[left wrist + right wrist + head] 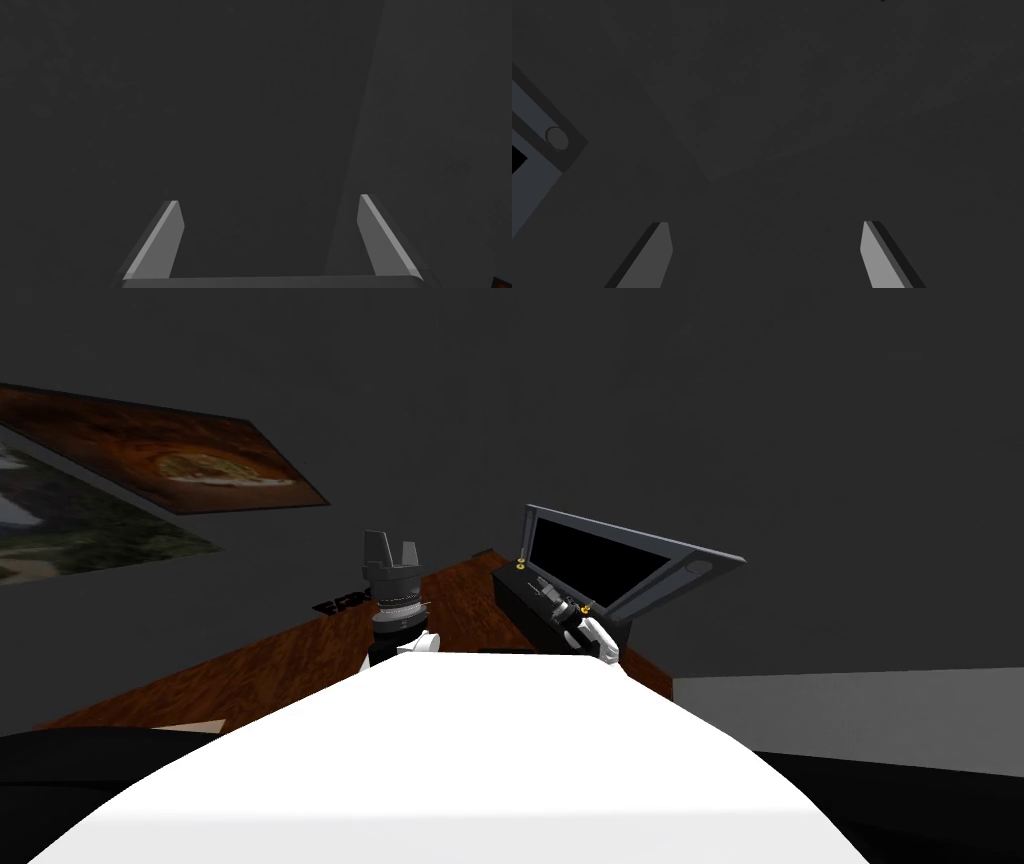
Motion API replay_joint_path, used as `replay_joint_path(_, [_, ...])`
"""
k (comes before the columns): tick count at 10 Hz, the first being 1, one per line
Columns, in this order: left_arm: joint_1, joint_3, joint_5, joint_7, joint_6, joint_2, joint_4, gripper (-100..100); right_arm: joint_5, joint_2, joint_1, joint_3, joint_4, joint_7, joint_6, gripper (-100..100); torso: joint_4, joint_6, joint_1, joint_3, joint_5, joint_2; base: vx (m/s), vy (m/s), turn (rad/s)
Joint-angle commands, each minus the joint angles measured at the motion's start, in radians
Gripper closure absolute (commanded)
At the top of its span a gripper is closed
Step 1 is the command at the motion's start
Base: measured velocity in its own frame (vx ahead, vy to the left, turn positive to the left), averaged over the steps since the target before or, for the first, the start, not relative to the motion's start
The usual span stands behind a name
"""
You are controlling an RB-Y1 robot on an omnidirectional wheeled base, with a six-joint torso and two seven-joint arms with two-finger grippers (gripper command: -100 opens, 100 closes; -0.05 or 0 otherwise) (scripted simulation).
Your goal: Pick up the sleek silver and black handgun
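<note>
My silver and black right gripper is in front of a dark case on a brown wooden table. Dimness blurs its shape. My right arm's white wrist rises just beside it. In the right wrist view my right gripper is open with nothing between its fingers, facing a dark wall, beside a television's grey frame. My left gripper points upward over the table, left of the case. In its own view the left gripper is open and holds nothing.
A grey-framed television with a black screen stands on the dark case. A small flat black object lies on the table behind my left gripper. Two pictures hang on the dark wall to the left. A grey surface lies to the right.
</note>
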Motion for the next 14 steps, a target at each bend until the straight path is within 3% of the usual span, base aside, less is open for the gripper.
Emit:
replay_joint_path(1, [0.0,0.0,0.0,0.0,0.0,0.0,0.0,0,0.05,-0.046,-0.031,0.028,0.05,0.021,-0.004,-100,0.0,0.0,0.0,0.0,0.0,0.0,0.011,0.003,0.127])
replay_joint_path(4, [0.0,0.0,0.0,0.0,0.0,0.0,0.0,0,0.119,-0.08,-0.059,0.055,0.138,0.044,-0.011,-100,0.0,0.0,0.0,0.0,0.0,0.0,0.011,-0.001,0.098])
replay_joint_path(5, [0.0,0.0,0.0,0.0,0.0,0.0,0.0,0,0.155,-0.113,-0.087,0.083,0.181,0.067,-0.018,-100,0.0,0.0,0.0,0.0,0.0,0.0,0.014,0.001,0.153])
replay_joint_path(7, [0.0,0.0,0.0,0.0,0.0,0.0,0.0,0,0.173,-0.113,-0.087,0.083,0.203,0.067,-0.018,-100,0.0,0.0,0.0,0.0,0.0,0.0,0.009,-0.003,0.026])
replay_joint_path(8, [0.0,0.0,0.0,0.0,0.0,0.0,0.0,0,0.22,-0.145,-0.114,0.111,0.241,0.091,-0.025,-100,0.0,0.0,0.0,0.0,0.0,0.0,0.011,0.0,0.154])
replay_joint_path(11, [0.0,0.0,0.0,0.0,0.0,0.0,0.0,0,0.282,-0.176,-0.14,0.14,0.326,0.114,-0.032,-100,0.0,0.0,-0.001,0.0,0.0,0.0,0.016,-0.008,0.1])
replay_joint_path(14, [0.0,0.0,0.0,0.0,0.0,0.0,0.0,0,0.371,-0.234,-0.188,0.198,0.422,0.162,-0.045,-100,0.0,0.0,-0.001,0.0,0.0,0.0,0.017,-0.007,0.131])
